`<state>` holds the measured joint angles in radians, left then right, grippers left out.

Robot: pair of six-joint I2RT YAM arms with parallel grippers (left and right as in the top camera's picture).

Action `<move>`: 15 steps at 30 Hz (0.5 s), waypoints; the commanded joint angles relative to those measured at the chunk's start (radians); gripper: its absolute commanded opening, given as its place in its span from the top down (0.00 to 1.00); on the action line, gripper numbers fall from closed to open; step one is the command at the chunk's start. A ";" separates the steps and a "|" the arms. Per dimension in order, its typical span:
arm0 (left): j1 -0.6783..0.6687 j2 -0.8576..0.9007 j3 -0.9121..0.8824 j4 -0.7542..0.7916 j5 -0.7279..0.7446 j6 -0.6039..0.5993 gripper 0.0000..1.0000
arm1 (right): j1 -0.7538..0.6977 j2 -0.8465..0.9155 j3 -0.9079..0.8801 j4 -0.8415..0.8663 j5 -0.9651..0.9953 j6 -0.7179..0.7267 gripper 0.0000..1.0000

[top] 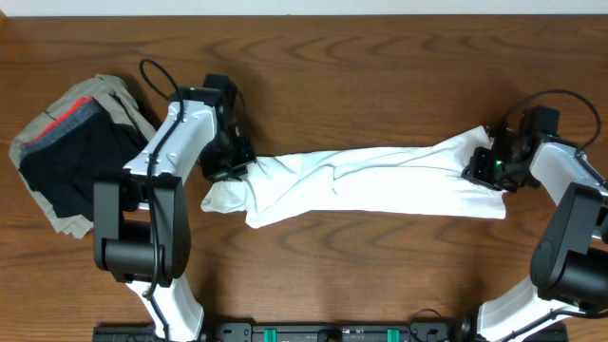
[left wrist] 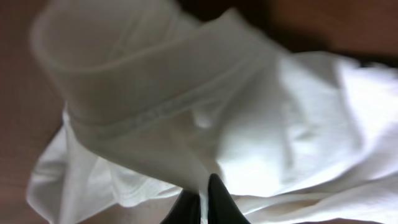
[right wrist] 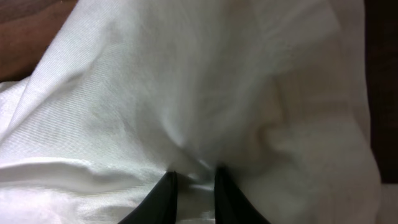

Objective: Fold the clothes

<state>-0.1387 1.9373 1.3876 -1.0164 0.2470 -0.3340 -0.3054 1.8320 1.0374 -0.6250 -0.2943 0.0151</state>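
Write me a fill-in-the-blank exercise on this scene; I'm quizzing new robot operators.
The shirt stretched across the table is ____ in colour.
The left gripper is shut on the ____.
The pile of folded clothes lies on the robot's ____ side.
Missing words: white; shirt; left.

Your dark wooden counter [top: 380, 57] carries two things. A white T-shirt [top: 370, 185] lies stretched in a long, wrinkled band across the middle, running from 9 toward 3 o'clock. A pile of folded garments [top: 71, 152] sits at the far 9 o'clock edge, apart from the shirt.
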 commanded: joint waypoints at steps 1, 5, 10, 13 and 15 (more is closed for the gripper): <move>0.003 -0.056 0.097 0.027 -0.095 0.072 0.94 | 0.003 0.019 -0.029 -0.019 0.081 0.013 0.80; 0.006 -0.098 0.140 0.091 -0.191 0.077 0.94 | 0.003 0.019 -0.029 -0.019 0.081 0.013 0.80; 0.009 -0.080 0.139 0.104 -0.199 0.094 0.94 | 0.003 0.019 -0.029 -0.019 0.082 0.013 0.80; 0.010 -0.069 0.139 0.103 -0.222 0.093 0.94 | 0.003 0.019 -0.029 -0.019 0.081 0.013 0.80; 0.010 -0.069 0.139 0.102 -0.225 0.094 0.94 | 0.003 0.019 -0.029 -0.019 0.081 0.013 0.80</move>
<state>-0.1375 1.8572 1.5208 -0.9115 0.0650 -0.2600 -0.3054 1.8313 1.0374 -0.6277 -0.2916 0.0154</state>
